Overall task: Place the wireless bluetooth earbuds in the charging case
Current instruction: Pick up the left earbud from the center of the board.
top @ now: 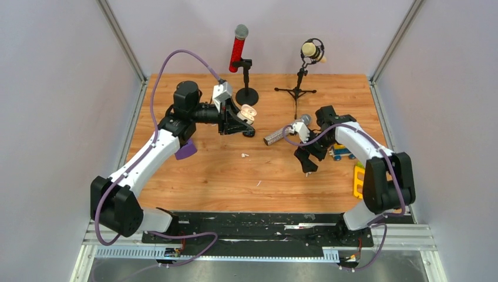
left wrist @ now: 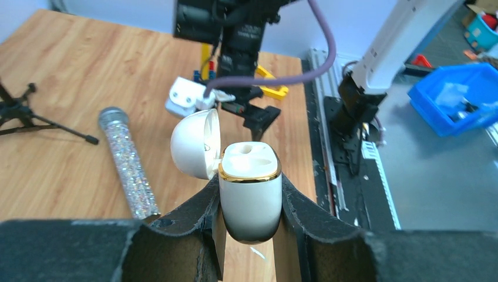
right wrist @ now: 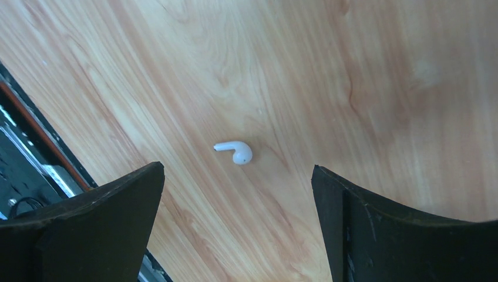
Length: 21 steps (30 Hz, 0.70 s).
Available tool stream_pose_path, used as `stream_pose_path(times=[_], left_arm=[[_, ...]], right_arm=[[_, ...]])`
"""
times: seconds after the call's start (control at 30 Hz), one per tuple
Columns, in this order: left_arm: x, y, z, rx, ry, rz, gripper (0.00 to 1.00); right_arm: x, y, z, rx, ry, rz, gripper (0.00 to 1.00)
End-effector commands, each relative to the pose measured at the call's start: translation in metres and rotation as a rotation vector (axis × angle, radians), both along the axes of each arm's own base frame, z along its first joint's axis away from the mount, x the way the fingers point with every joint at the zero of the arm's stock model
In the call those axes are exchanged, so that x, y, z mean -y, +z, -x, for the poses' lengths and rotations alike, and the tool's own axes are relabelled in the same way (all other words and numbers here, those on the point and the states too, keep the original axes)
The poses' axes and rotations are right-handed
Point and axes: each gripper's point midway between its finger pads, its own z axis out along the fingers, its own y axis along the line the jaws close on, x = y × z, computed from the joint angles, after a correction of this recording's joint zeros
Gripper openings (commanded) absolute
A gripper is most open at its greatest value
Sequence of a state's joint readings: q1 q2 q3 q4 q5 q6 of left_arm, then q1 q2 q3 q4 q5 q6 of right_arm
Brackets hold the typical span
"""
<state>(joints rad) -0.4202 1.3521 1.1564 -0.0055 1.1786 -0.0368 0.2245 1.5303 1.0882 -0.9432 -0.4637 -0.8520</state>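
White charging case point(left wrist: 249, 200): clamped by its sides between the left jaws, body upright, open end pointing away from the wrist.
Left jaws: clenched on the case, one dark pad on each flank.
Lid point(left wrist: 197, 144): flipped open on its hinge and hanging off one side of the case, clear of the jaws.
Sockets: two moulded hollows inside the gold rim; they look unfilled, though the depth is hard to read.
Right jaws: spread wide and grasping nothing, poised above the tabletop point(right wrist: 352, 70).
Earbud point(right wrist: 235, 151): lying loose on the wood below the right jaws, in the gap between them and nearer one finger than the other, touching neither.
Step in hand: lining up the pick of the earbud, with the case held ready as the receiver.
Next move: probably a straight descent so the jaws straddle the bud, then a light pinch; the bud is tiny against that gap, so centring matters.
Case surface: glossy, smooth, pebble-rounded plastic with a thin metallic band; likely slippery in a loose grip.
Earbud shape: round head with a short stem, smooth white plastic, lying on its side.
Tabletop texture: pale wood grain, flat and matte.
Jaw pads: dark, dull, slightly rough-edged.
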Motion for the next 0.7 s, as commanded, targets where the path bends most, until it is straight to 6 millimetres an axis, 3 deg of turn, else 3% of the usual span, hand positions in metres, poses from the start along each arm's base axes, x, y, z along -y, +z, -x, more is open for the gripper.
stream_pose_path(times=[0.0,0.13,0.47,0.67], left_arm=[[0.003,0.024,-0.023,0.043,0.122,0.073,0.03],[0.000,0.020,-0.033,0.095,0.182,0.075,0.04],[-0.003,0.011,0.000,0.154,0.052,0.109,0.05],[-0.003,0.003,-0.001,0.166,0.061,0.143,0.05]], right_arm=[[0.014,-0.004,-0.015,-0.003,0.036,0.079,1.00],[0.016,-0.011,-0.021,-0.007,0.061,0.080,0.97],[0.031,-0.027,-0.015,0.022,0.184,0.082,0.88],[0.029,-0.031,-0.010,0.020,0.227,0.061,0.84]])
